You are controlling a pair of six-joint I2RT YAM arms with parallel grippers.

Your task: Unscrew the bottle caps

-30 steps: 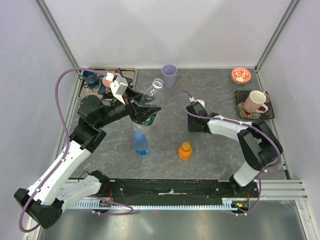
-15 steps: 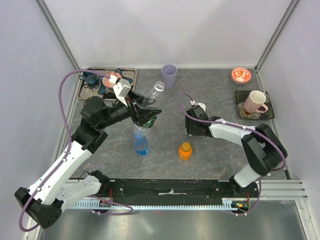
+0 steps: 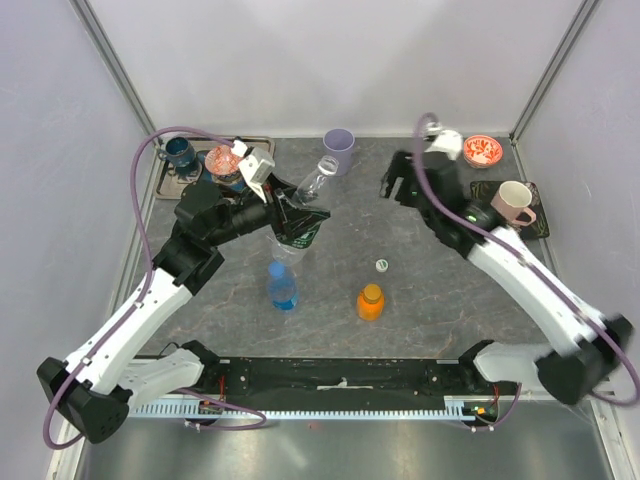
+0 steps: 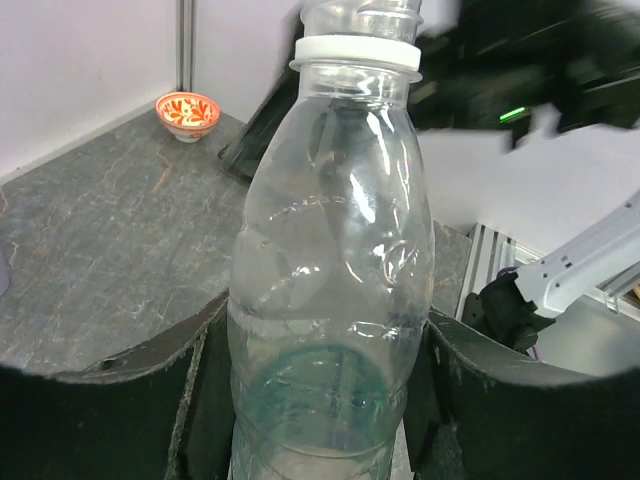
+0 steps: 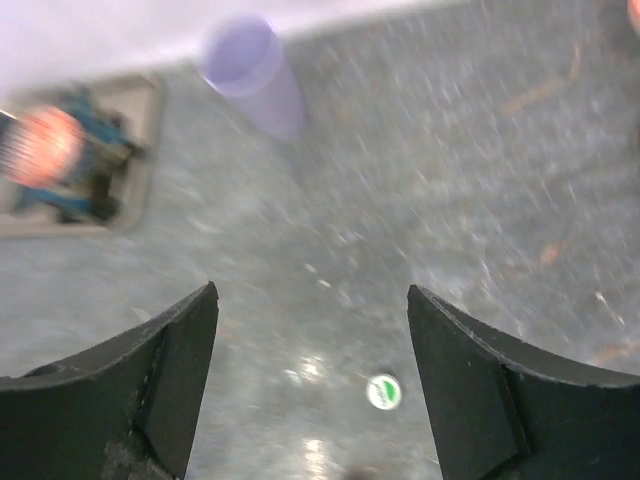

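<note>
View over the table [image 3: 450, 290]: the left gripper [image 3: 295, 228], at 10 o'clock, is clamped on the lower body of the clear green-label bottle [image 3: 312, 185], which is tilted with its open neck toward 1 o'clock; the right gripper [image 5: 311, 300] hangs near 1 o'clock, jaws apart and empty. The blue bottle [image 3: 283, 288] and orange bottle [image 3: 371, 302] stand toward 6 o'clock, apparently capped, and the white-and-green cap [image 3: 381, 264] lies loose at 12 o'clock of the orange one. Best practice now, as judged: set the open bottle upright clear of that cap, then pinch the next bottle low while the other gripper closes squarely over its cap.
</note>
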